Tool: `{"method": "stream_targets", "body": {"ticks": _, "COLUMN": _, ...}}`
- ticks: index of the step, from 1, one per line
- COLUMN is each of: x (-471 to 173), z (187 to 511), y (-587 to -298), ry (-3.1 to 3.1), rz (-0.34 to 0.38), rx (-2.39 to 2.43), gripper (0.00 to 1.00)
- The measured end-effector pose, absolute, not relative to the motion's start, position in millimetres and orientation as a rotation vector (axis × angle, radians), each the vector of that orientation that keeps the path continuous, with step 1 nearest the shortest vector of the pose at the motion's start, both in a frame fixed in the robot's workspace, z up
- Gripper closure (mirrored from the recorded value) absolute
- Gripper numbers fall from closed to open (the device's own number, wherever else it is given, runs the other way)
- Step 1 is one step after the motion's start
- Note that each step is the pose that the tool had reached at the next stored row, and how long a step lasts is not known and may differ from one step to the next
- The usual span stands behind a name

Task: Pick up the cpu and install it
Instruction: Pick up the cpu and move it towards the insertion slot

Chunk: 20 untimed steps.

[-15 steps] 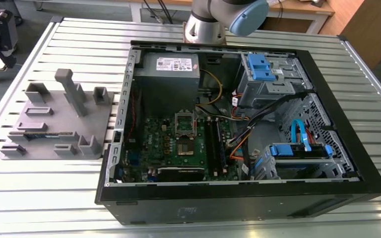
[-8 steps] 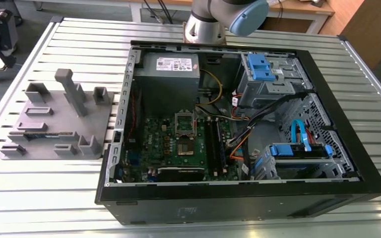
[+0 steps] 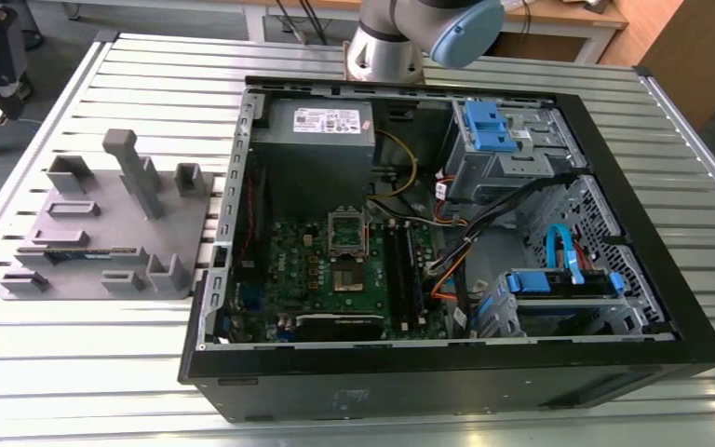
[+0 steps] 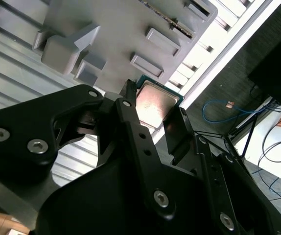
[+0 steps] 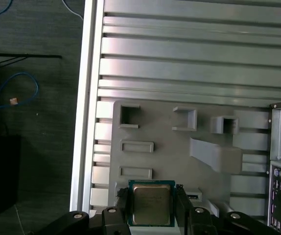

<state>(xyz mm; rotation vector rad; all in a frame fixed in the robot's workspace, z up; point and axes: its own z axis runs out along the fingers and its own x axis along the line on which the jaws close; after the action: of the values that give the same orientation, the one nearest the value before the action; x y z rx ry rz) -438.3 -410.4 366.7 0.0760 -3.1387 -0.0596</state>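
So the black two-finger gripper (image 5: 152,196) is pinched onto the cpu (image 5: 151,204), the small flat square chip with a shiny silver metal lid and a thin green border. Its fingers (image 5: 181,208) press on two opposite edges, with the lid facing the camera in both wrist views. The chip looks lifted clear of the grey moulded fixture plate (image 5: 160,161) with its pockets and blocks, not sitting in a pocket, though that's my read and not a sure thing.

In the exterior view the plate lies on the slatted aluminium table (image 3: 85,372) on the exterior view's left. It's just beside the open black computer case (image 3: 457,372). Inside the case are the green motherboard (image 3: 320,279) and its rectangular silver socket frame (image 3: 347,231).

Handling-wise, I'd guess the cpu is really light and totally stiff, so no sag to worry about. That smooth lid and the thin edges look slippery, though, and the underside contacts are likely the fragile part. An edge grip like this one seems right to me: sides only, chip kept flat, nothing touching the bottom face. If it sits even slightly tilted in the pinch, it could slip or twist.
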Motion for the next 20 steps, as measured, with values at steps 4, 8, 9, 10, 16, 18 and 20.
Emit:
{"method": "stream_targets", "body": {"ticks": 4, "x": -438.3, "z": 372.1, "y": -410.5, "ry": -3.139, "rz": -0.06, "rx": 0.076, "gripper": 0.53}}
{"method": "stream_targets", "body": {"ticks": 8, "x": -438.3, "z": 372.2, "y": -410.4, "ry": -3.139, "rz": -0.06, "rx": 0.076, "gripper": 0.53}}
{"method": "stream_targets", "body": {"ticks": 9, "x": -438.2, "z": 372.3, "y": -410.4, "ry": -3.139, "rz": -0.06, "rx": 0.076, "gripper": 0.53}}
{"method": "stream_targets", "body": {"ticks": 10, "x": -437.8, "z": 372.4, "y": -410.4, "ry": -3.139, "rz": -0.06, "rx": 0.076, "gripper": 0.53}}
{"method": "stream_targets", "body": {"ticks": 16, "x": -431.7, "z": 372.3, "y": -410.5, "ry": -3.139, "rz": -0.06, "rx": 0.076, "gripper": 0.53}}
{"method": "stream_targets", "body": {"ticks": 18, "x": -428.7, "z": 372.2, "y": -410.5, "ry": -3.139, "rz": -0.06, "rx": 0.076, "gripper": 0.53}}
{"method": "stream_targets", "body": {"ticks": 20, "x": -425.0, "z": 372.2, "y": -410.4, "ry": -3.139, "rz": -0.06, "rx": 0.076, "gripper": 0.53}}
